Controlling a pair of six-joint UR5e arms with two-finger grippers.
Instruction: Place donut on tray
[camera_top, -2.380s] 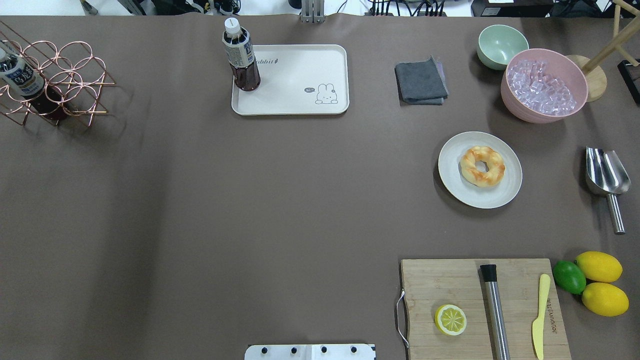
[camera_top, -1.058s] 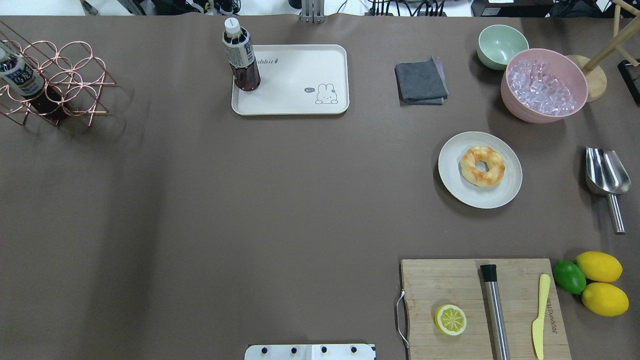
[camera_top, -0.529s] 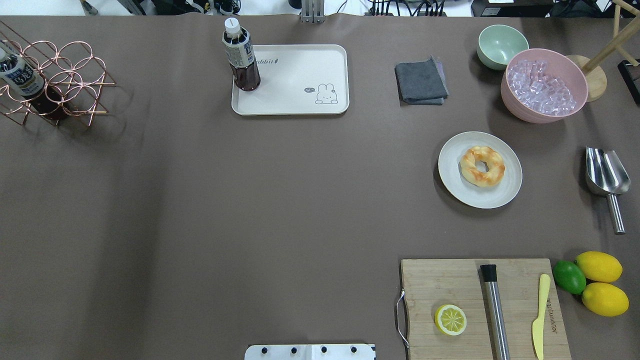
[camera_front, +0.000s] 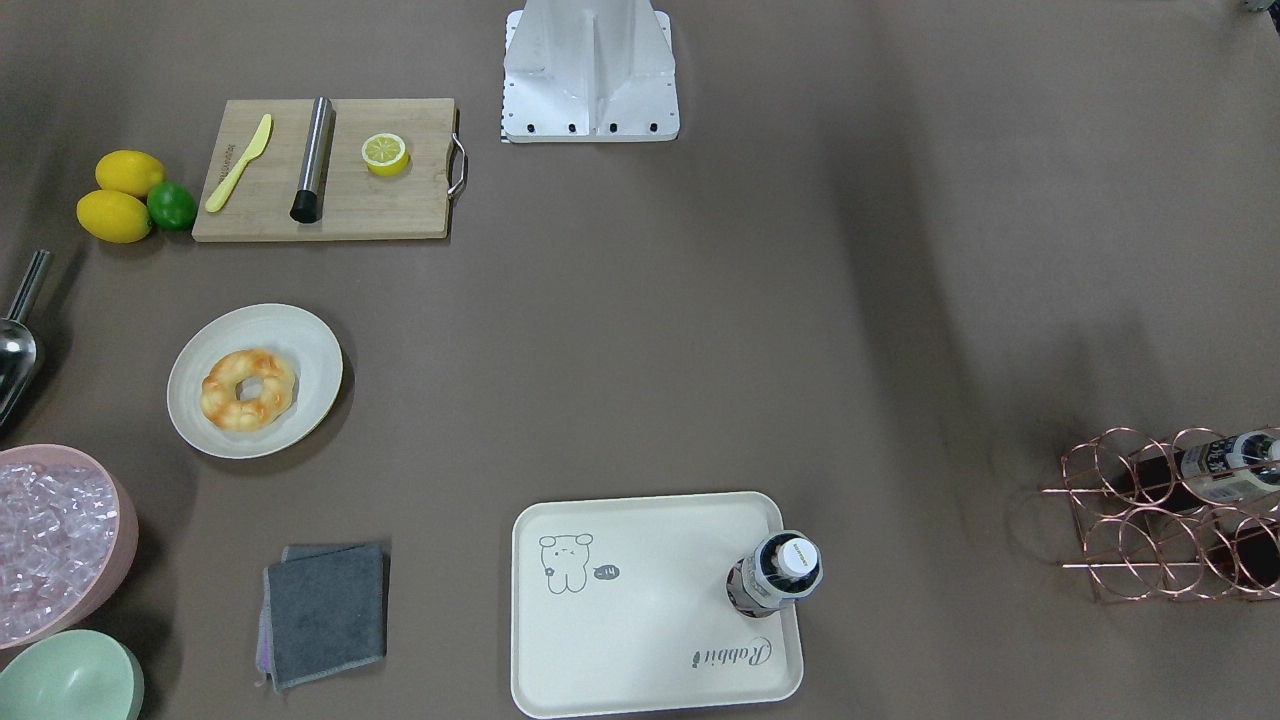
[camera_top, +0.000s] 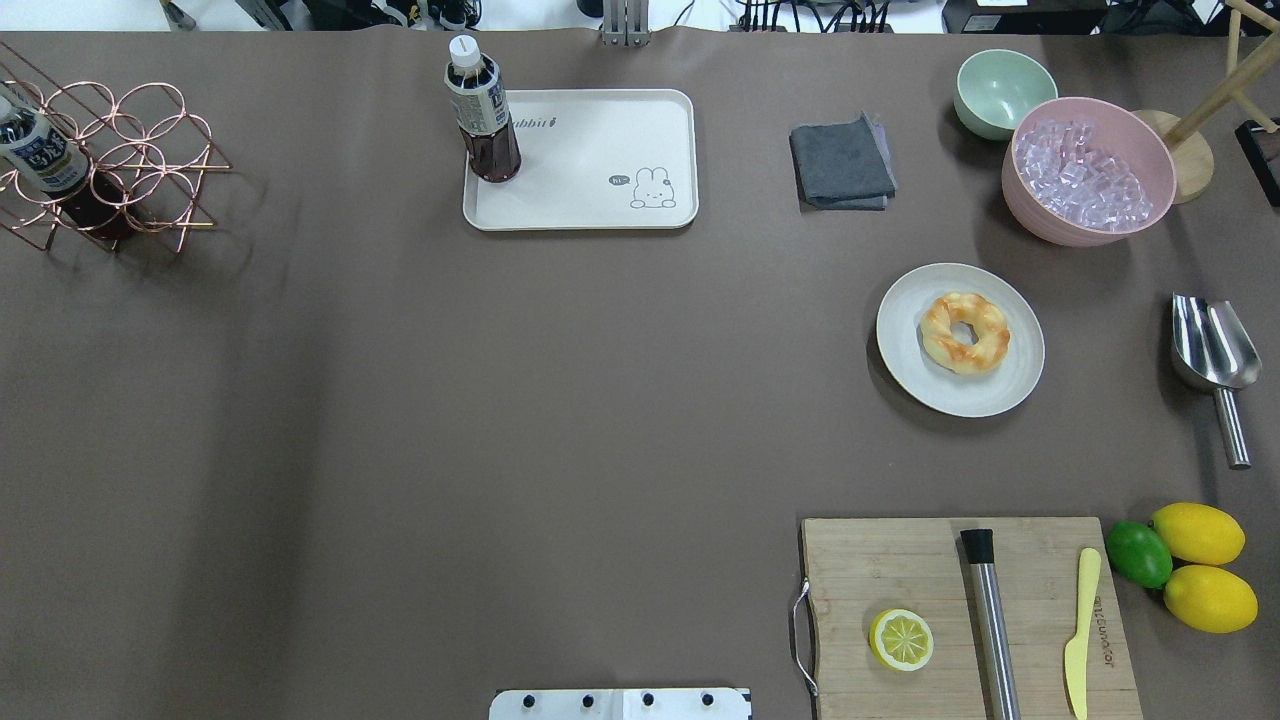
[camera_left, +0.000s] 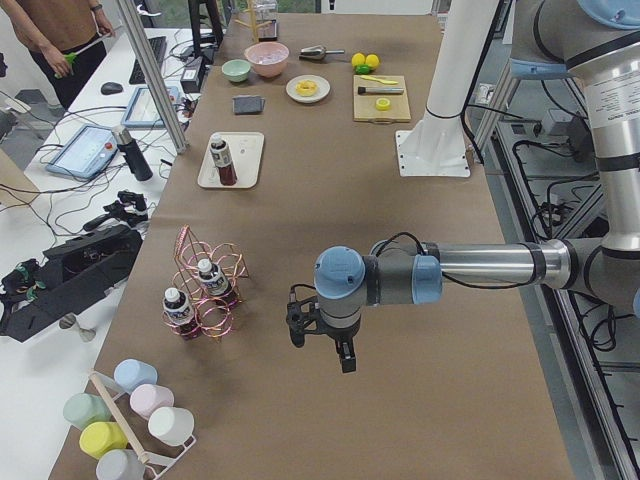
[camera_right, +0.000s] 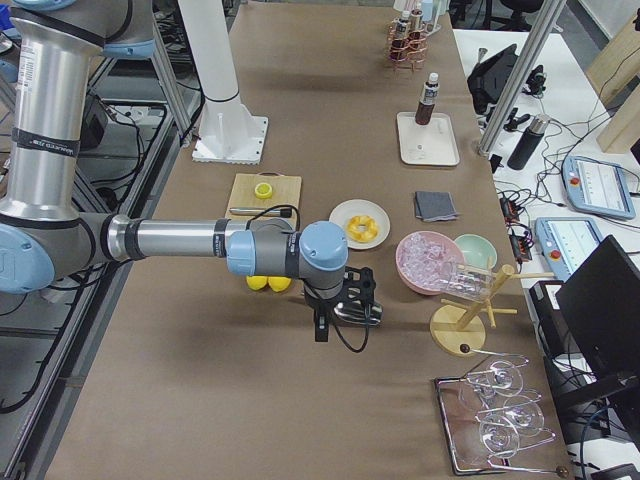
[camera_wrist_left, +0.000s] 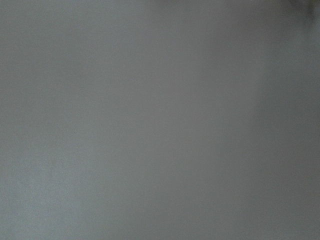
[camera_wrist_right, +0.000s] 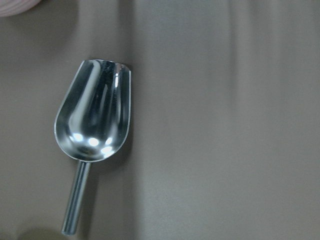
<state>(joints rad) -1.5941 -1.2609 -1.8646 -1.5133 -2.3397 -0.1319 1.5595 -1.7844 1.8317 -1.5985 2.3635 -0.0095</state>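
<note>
The golden ring-shaped donut (camera_top: 965, 332) lies on a round off-white plate (camera_top: 1010, 390) on the right of the table; it also shows in the front view (camera_front: 248, 389). The cream rabbit tray (camera_top: 590, 205) sits at the far middle, with a dark drink bottle (camera_top: 483, 120) standing on its left end. My left gripper (camera_left: 320, 345) shows only in the exterior left view, hanging above bare tablecloth far from both. My right gripper (camera_right: 345, 312) shows only in the exterior right view, above a metal scoop. Both look open.
A steel scoop (camera_top: 1212, 355) lies right of the plate. A pink bowl of ice (camera_top: 1088, 170), a green bowl (camera_top: 1000, 90) and a grey cloth (camera_top: 842, 162) stand behind. A cutting board (camera_top: 900, 570) holds a lemon half. A copper bottle rack (camera_top: 110, 165) is far left.
</note>
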